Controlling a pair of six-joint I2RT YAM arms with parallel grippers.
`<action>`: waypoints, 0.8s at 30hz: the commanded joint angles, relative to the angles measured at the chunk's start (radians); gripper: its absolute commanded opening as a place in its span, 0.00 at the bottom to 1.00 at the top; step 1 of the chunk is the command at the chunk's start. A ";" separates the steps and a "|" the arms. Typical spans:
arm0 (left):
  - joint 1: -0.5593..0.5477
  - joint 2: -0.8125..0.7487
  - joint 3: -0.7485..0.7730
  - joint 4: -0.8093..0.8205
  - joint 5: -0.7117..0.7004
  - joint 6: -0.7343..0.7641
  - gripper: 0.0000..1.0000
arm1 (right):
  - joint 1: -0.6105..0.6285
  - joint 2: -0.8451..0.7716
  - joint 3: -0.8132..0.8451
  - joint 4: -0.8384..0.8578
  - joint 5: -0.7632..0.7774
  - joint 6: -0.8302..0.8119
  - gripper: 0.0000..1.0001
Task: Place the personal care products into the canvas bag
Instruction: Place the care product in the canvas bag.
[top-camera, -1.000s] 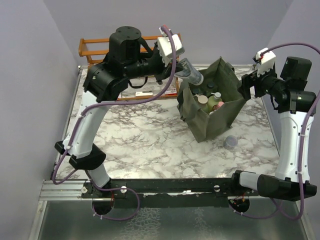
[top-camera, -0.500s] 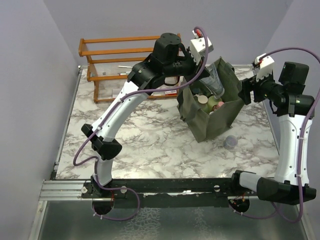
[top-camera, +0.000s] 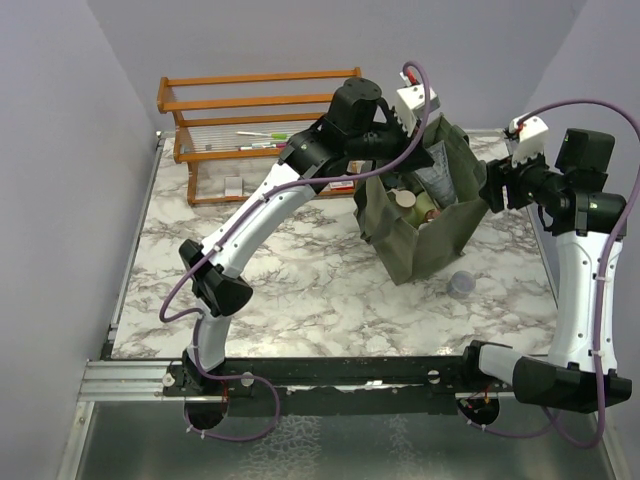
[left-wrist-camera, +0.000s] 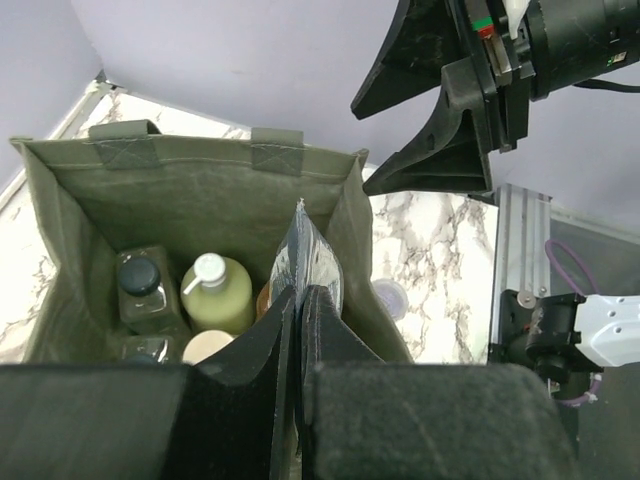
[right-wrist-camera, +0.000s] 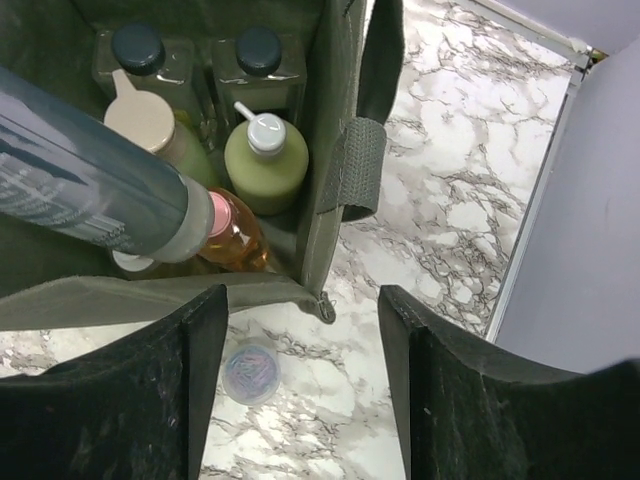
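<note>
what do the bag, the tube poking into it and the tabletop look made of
Canvas bag: matte olive woven fabric, creased, with stitched straps. Silver tube: glossy foil-like laminate or thin metal, crimped end, reflections. Table: marble-look white surface, grey veins; real stone or print unclear.

The left gripper (top-camera: 424, 150), on an arm arched over the marble table (top-camera: 300, 270), points a silver tube (top-camera: 438, 178) down into the open olive bag (top-camera: 400, 250), where bottle tops (top-camera: 407, 199) show. The right gripper (top-camera: 494, 188) sits at the bag's right rim. A small lavender jar (top-camera: 461, 284) stands just beside the bag, on its near side. A wooden rack (top-camera: 250, 100) stands at the back.
</note>
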 joint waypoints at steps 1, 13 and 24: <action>-0.011 -0.003 0.012 0.127 0.052 -0.060 0.00 | -0.014 -0.002 0.018 -0.031 0.017 -0.046 0.60; -0.023 0.023 0.004 0.142 0.075 -0.087 0.00 | -0.014 0.061 0.036 -0.136 0.034 -0.187 0.50; -0.029 0.056 -0.017 0.185 0.134 -0.136 0.00 | -0.014 0.148 0.079 -0.162 -0.039 -0.310 0.40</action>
